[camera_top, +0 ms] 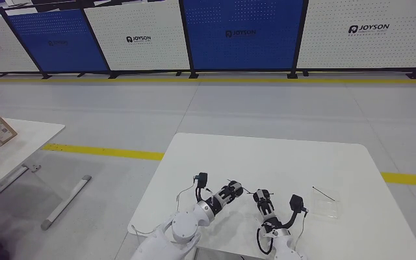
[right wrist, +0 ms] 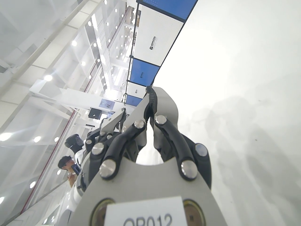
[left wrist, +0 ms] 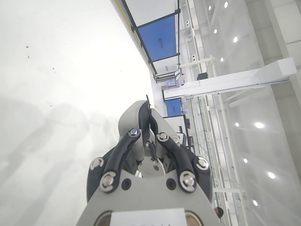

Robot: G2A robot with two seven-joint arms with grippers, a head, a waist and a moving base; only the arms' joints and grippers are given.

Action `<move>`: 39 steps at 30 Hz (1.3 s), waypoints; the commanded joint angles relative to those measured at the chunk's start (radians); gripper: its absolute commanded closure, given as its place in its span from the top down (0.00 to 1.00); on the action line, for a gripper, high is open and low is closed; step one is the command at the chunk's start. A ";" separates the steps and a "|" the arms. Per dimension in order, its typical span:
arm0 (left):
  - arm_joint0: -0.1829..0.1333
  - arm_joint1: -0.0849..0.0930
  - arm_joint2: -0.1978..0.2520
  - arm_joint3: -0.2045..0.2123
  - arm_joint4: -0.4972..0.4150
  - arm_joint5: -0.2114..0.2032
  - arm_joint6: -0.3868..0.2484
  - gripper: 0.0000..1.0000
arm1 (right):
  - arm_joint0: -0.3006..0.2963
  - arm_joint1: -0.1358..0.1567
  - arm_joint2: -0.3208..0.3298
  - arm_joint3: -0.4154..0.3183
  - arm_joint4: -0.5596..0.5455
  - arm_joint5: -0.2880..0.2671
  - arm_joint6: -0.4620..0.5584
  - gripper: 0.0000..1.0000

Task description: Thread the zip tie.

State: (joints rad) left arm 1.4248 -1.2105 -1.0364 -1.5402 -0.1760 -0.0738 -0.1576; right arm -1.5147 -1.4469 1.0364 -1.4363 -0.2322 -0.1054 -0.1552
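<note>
My left claw point(camera_top: 232, 190) and right claw point(camera_top: 262, 196) sit near each other, low over the table point(camera_top: 214, 156). From above I can't read the jaws. Each wrist camera shows its own jaws pressed together on a black zip tie point(left wrist: 147, 98), with a short end poking past the fingertips. I can't tell whether both hold the same tie. The top camera alone shows a loose tie point(camera_top: 323, 193) and a clear tray point(camera_top: 329, 209), well apart from the right claw on the side away from the left.

White table point(camera_top: 260, 156), black zip tie point(camera_top: 323, 193), clear plastic bag point(camera_top: 327, 208)
</note>
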 commanded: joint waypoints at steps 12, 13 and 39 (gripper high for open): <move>0.002 -0.001 0.007 -0.007 0.046 -0.006 0.035 0.00 | -0.022 0.001 0.023 -0.026 0.014 0.006 -0.022 0.00; 0.004 -0.002 0.010 -0.008 0.052 -0.008 0.039 0.00 | -0.025 0.001 0.026 -0.031 0.010 0.016 -0.030 0.00; 0.004 -0.002 0.013 -0.007 0.077 -0.013 0.056 0.00 | -0.018 -0.002 0.034 -0.049 0.026 0.026 0.024 0.00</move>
State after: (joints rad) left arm 1.4289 -1.2128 -1.0233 -1.5474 -0.0990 -0.0866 -0.1020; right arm -1.5325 -1.4485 1.0700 -1.4847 -0.2070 -0.0792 -0.1326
